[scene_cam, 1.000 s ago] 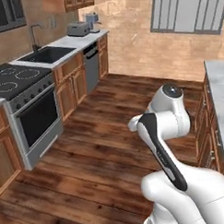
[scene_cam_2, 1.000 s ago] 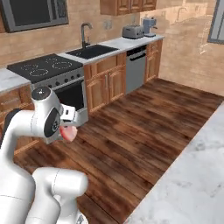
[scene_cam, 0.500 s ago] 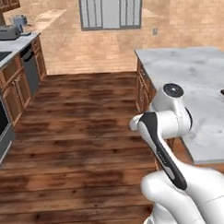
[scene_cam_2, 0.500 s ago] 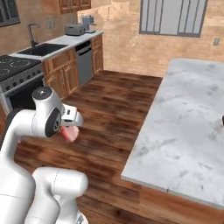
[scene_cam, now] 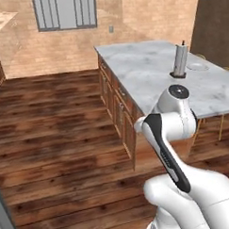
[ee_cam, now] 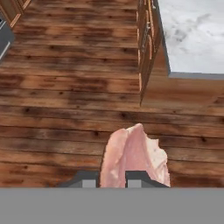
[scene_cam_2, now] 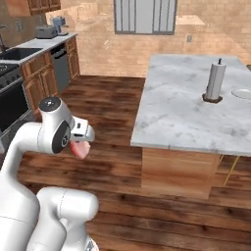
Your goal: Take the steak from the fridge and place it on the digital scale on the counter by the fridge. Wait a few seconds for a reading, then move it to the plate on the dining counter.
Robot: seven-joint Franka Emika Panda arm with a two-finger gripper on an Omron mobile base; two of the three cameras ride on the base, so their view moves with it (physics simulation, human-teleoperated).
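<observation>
Base has swung toward dining counter (scene_cam_2: 181, 112); jaws still grip steak (ee_cam: 133, 157).

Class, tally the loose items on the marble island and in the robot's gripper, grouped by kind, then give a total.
Steak, held in the gripper: 1
Paper towel roll, standing on the dining counter: 1
Plate, on the same counter: 1
Total: 3

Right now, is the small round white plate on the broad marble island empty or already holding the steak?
Empty. The small round white plate lies bare beside the paper towel roll on the island, while the pinkish-red steak hangs in the gripper over the wooden floor.
</observation>
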